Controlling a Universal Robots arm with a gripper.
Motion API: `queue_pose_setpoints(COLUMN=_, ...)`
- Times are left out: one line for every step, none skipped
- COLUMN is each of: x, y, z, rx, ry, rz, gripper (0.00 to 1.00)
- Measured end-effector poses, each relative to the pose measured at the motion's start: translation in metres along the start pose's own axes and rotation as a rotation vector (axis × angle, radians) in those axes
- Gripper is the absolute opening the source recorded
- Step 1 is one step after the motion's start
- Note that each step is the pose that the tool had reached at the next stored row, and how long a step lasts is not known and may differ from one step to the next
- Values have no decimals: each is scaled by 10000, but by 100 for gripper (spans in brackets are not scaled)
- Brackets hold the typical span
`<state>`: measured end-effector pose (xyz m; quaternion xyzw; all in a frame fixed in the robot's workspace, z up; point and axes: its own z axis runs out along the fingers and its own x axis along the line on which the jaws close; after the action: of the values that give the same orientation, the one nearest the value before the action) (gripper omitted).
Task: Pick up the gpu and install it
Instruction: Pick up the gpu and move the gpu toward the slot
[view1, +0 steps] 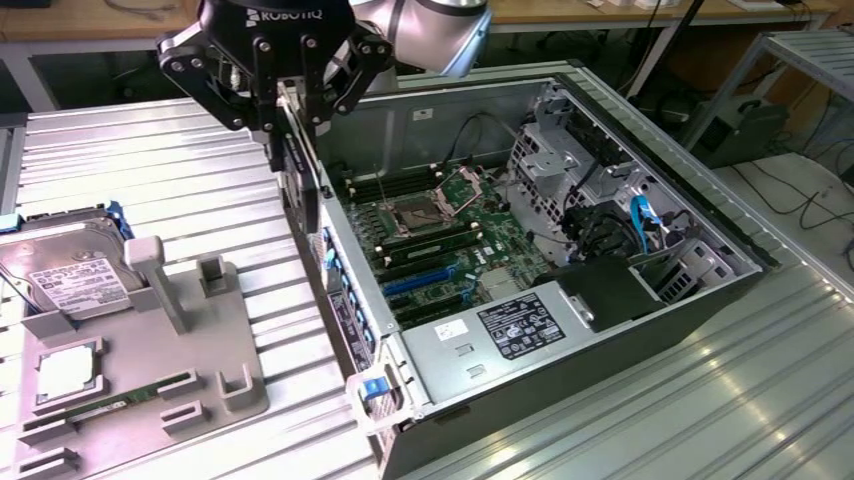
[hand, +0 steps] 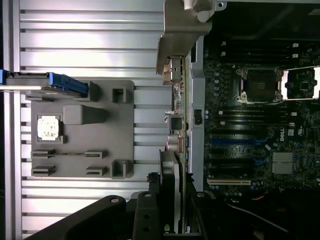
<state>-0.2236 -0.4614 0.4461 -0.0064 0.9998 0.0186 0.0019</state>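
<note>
While held in jaws, gpu (view1: 306, 192) thin, dark, edge-on, upright.

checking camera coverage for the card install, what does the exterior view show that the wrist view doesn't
Exterior view: the end effector from outside, shut on the graphics card; the hard drive's white label; the power supply; blue cables. Wrist view: the card edge-on, its metal bracket beside the case wall. Both: the gray holder, the motherboard, the open processor socket.
</note>
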Motion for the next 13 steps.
queue_pose_setpoints(x=-10, y=0, z=1, rx=-1, ry=-1, rz=0, gripper=28)
queue_pose_setpoints(x=-20, y=0, z=1, rx=-1, ry=0, rz=0, gripper=28)
queue_pose_setpoints(x=-32, y=0, z=0, rx=0, ry=0, rz=0, gripper=28)
queue_pose_setpoints(x=-45, y=0, z=0, rx=0, ry=0, rz=0, gripper=28)
queue_pose_setpoints(x=-60, y=-1, z=0, rx=0, ry=0, rz=0, gripper=28)
queue_pose_setpoints(x=-73, y=-1, z=1, rx=-1, ry=-1, rz=1, gripper=28)
queue_pose_setpoints(x=-87, y=-1, z=1, rx=0, ry=0, rz=1, gripper=28)
queue_pose_setpoints(x=-106, y=-1, z=0, rx=1, ry=0, rz=0, gripper=28)
queue_pose_setpoints(x=-120, y=-2, z=1, rx=0, ry=0, rz=0, gripper=28)
queue_pose_setpoints(x=-142, y=-2, z=1, rx=-1, ry=-1, rz=0, gripper=28)
queue_pose_setpoints(x=-157, y=-2, z=1, rx=0, ry=0, rz=0, gripper=28)
queue_pose_setpoints(x=-179, y=-2, z=1, rx=0, ry=0, rz=0, gripper=28)
queue_pose_setpoints(x=-196, y=-3, z=1, rx=0, ry=0, rz=0, gripper=28)
